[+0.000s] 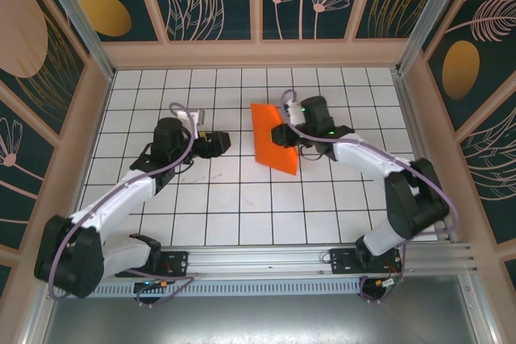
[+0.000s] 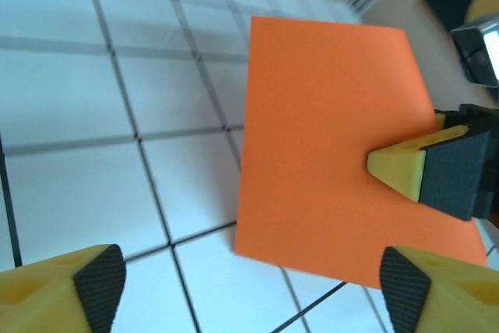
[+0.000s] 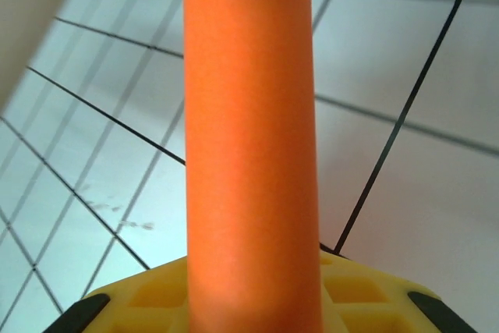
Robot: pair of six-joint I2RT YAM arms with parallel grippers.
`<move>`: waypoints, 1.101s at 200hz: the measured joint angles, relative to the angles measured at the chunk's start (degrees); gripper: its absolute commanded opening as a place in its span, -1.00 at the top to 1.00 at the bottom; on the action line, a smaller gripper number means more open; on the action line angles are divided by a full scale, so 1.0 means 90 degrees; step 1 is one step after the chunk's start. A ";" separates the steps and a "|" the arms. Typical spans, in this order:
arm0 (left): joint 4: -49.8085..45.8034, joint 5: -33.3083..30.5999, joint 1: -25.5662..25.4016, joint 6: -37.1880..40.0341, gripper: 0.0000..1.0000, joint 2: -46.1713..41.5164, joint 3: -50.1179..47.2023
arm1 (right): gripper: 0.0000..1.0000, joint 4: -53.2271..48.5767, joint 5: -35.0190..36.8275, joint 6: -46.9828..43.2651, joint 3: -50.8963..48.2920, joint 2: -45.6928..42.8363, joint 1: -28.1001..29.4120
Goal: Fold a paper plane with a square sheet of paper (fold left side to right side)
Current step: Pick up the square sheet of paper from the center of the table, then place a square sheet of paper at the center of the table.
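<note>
Plainly, the right gripper (image 1: 287, 132) is clamped on the right edge of the orange sheet of paper (image 1: 272, 138). In the left wrist view one of its yellow, black-padded fingers (image 2: 417, 168) lies on top of the sheet near that edge. In the right wrist view the paper rises as a narrow orange band straight out from between the jaws, over a yellow finger at the bottom of the picture.

From above, the sheet shows as a slanted strip, narrower than it is long, around the middle of the white grid table (image 1: 242, 215) and a little toward the far side. I cannot tell whether any of it rests on the tiles. The right arm reaches to it from the near right corner.

The left gripper (image 2: 249, 286) stands wide open with nothing between its fingers. It sits to the left of the paper, near it but apart, with its jaws facing the sheet's left edge. The left arm stretches in from the near left corner.
</note>
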 measured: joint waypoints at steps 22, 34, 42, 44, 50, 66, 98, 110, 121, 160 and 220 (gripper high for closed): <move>0.0430 0.0425 0.0034 0.0056 -0.89 -0.0466 0.0005 | 0.41 0.0039 -0.0534 -0.0342 -0.0070 -0.0750 -0.0333; 0.0670 0.0746 0.0034 0.0083 -0.90 -0.0578 0.0029 | 0.42 0.0027 -0.0809 -0.0527 -0.0068 -0.1120 -0.0352; 0.0845 0.0979 0.0034 0.0104 -0.90 -0.0590 0.0058 | 0.41 0.0007 -0.1005 -0.0624 -0.0068 -0.1341 -0.0347; 0.0874 0.1013 0.0034 0.0107 -0.90 -0.0590 0.0066 | 0.41 -0.0005 -0.1056 -0.0644 -0.0068 -0.1392 -0.0345; 0.0998 0.1212 0.0034 0.0124 -0.90 -0.0588 0.0100 | 0.41 -0.0036 -0.1209 -0.0709 -0.0066 -0.1537 -0.0342; 0.1302 0.1661 0.0034 0.0148 -0.90 -0.0563 0.0180 | 0.40 -0.0114 -0.1569 -0.0804 -0.0022 -0.1838 -0.0340; 0.1800 0.2484 0.0034 0.0175 -0.90 -0.0321 0.0440 | 0.40 -0.0168 -0.2203 -0.0845 0.0126 -0.2164 -0.0301; 0.1970 0.2730 0.0034 0.0172 -0.89 -0.0257 0.0464 | 0.40 -0.0177 -0.2399 -0.0848 0.0216 -0.2186 -0.0255; 0.2089 0.2934 0.0034 0.0165 -0.89 -0.0231 0.0469 | 0.40 -0.0177 -0.2555 -0.0848 0.0287 -0.2186 -0.0206; 0.2567 0.3373 0.0034 0.0029 -0.88 -0.0194 0.0466 | 0.40 -0.0175 -0.3084 -0.0845 0.0321 -0.2186 -0.0121; 0.3099 0.3774 0.0034 -0.0299 -0.21 0.0005 0.0464 | 0.35 -0.0046 -0.3589 -0.0818 0.0321 -0.2183 -0.0121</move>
